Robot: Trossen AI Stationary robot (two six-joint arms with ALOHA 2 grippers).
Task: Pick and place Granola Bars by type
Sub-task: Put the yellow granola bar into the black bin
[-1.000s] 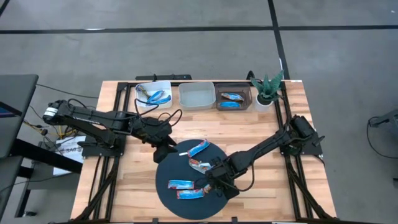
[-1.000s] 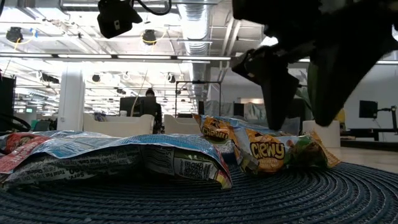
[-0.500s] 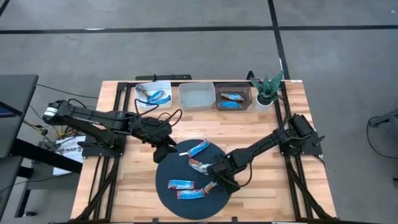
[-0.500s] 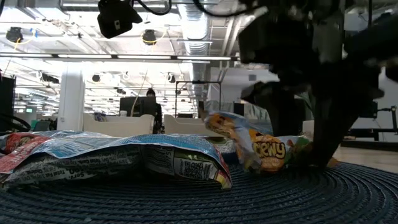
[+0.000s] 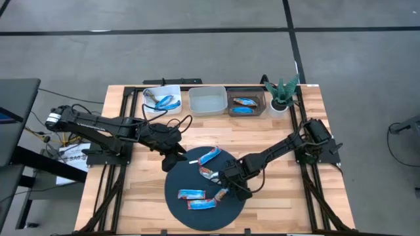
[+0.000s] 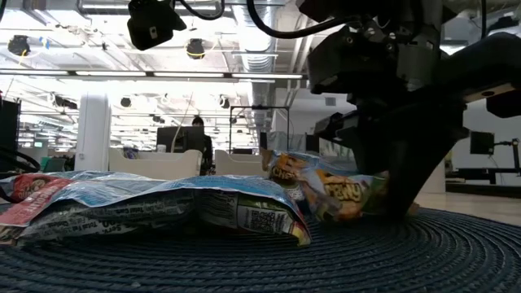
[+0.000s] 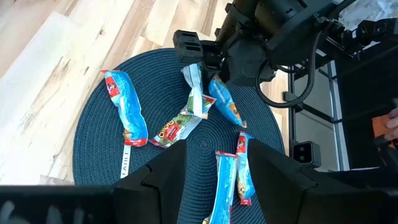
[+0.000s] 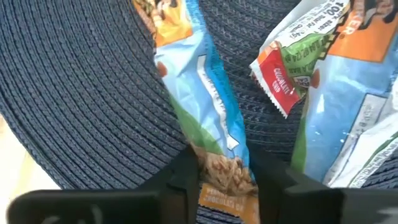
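Observation:
Several granola bars lie on a round dark blue woven mat [image 5: 180, 180]. My right gripper [image 8: 225, 186] is down on the mat's right part [image 5: 228, 188], shut on a blue bar with orange-brown ends [image 8: 199, 93] [image 7: 224, 104]. Beside that one lies a bar with a white, red and green end [image 8: 292, 74]. Two more bars [image 5: 195, 198] lie at the mat's near side and one blue bar [image 5: 210, 156] at its far side. My left gripper [image 7: 217, 149] hangs open over the mat's left edge [image 5: 177, 159], nothing between its fingers. My right gripper pinches the blue bar's orange-brown end [image 8: 219, 167] between its two fingers [image 8: 186, 171], one on each long edge. The fingers come from above, slanting from the table's right. The bar stretches away from them and lies on the mat [image 6: 342, 191].
Along the table's far edge stand a white bin [image 5: 161, 99] holding blue bars, a clear bin [image 5: 208, 101], a brown bin [image 5: 246, 105] holding bars, and a potted plant [image 5: 282, 93]. Bare wood shows on either side of the mat.
My right gripper has come down onto the mat and shut its fingers around the end of the blue and orange bar. The bar has shifted a little on the mat as the fingers closed. The left arm has kept still.

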